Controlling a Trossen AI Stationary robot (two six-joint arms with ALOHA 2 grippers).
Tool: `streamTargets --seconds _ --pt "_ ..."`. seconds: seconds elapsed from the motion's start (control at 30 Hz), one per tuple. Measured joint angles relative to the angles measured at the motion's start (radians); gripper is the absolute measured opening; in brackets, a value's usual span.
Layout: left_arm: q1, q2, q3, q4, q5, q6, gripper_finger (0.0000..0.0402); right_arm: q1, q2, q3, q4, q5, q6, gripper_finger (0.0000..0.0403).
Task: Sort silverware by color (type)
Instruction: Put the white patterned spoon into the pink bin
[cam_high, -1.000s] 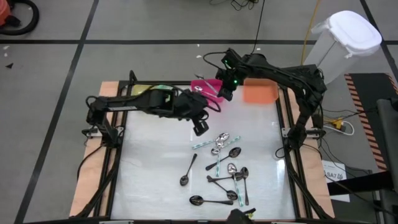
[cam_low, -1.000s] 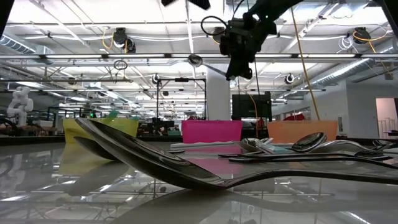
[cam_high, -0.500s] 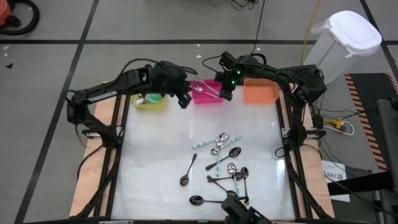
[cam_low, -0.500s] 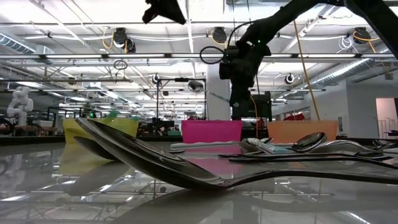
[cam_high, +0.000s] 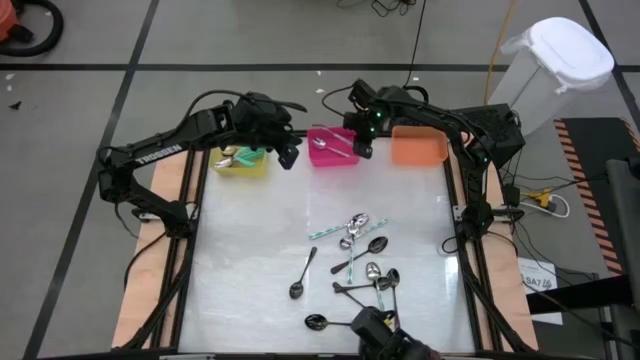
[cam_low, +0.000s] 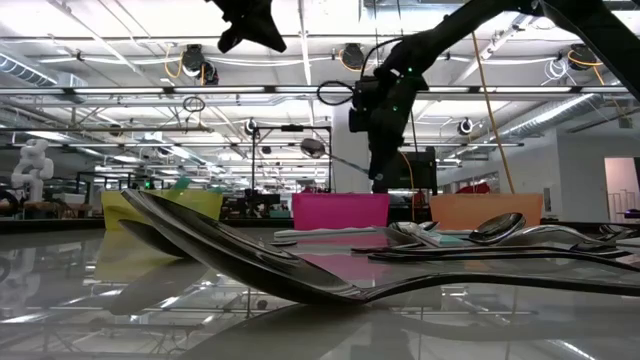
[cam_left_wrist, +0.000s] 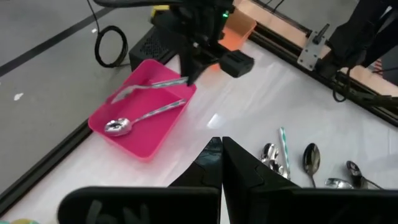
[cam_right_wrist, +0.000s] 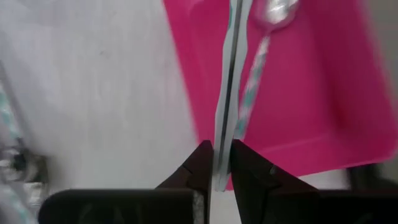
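My right gripper (cam_high: 360, 147) hangs over the pink bin (cam_high: 333, 150) at the table's far edge, shut on a spoon (cam_right_wrist: 227, 93) with a shiny bowl (cam_low: 313, 148). A second spoon with a teal-striped handle (cam_left_wrist: 146, 116) lies flat on the bin's floor. My left gripper (cam_high: 287, 155) is shut and empty, raised between the yellow bin (cam_high: 243, 162) and the pink one. Several more spoons, silver, teal-handled and dark, lie in a loose pile (cam_high: 362, 268) on the near right of the table. My right gripper pinches the spoon's handle near its free end (cam_right_wrist: 221, 152) between its two fingers. The fingers come from above, pointing down. The spoon is lifted clear above the pink bin, close to level, its bowl toward the table's left and a little higher than the handle.
An orange bin (cam_high: 417, 147) stands right of the pink one along the far edge. A single dark spoon (cam_high: 302, 272) lies apart, left of the pile. The glossy white table top (cam_high: 250, 240) is bare on its left third. A white lidded bin (cam_high: 555, 60) stands off the table, far right.
My left gripper has swung from the table's middle toward the far left, rising to a spot by the yellow bin. My right gripper has come down toward the pink bin with the spoon, whose bowl now hangs lower than before.
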Motion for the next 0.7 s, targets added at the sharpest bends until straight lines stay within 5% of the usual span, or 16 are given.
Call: streamTargets --seconds 0.7 --pt "-0.086 0.0 0.0 0.003 -0.006 -0.033 0.0001 0.013 0.086 0.011 0.062 0.042 0.032 0.0036"
